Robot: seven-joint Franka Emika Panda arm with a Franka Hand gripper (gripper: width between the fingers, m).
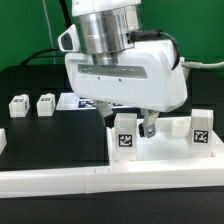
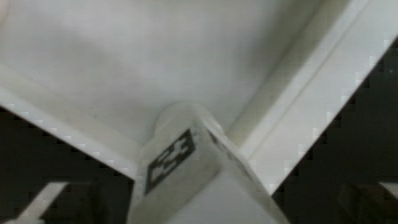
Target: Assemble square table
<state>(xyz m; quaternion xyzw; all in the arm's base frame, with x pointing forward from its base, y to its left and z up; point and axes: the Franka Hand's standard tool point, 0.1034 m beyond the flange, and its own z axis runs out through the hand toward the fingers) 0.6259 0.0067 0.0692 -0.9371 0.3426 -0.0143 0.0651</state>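
Black table (image 1: 40, 138) carries the square tabletop (image 1: 170, 152), toward the exterior view's right behind the barrier wall (image 1: 60, 185). One leg block (image 1: 125, 137) stands upright on the tabletop, seemingly in a corner. The pincer (image 1: 130, 124) straddles it, released, with its jaws wide and clear. I judge it should lift straight up, so that neither finger tips the leg.

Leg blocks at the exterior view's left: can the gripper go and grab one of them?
Probably yes. The two leg blocks stand apart on the bare black table with nothing over them, and the gripper is open, its fingers clear of the upright leg between them.
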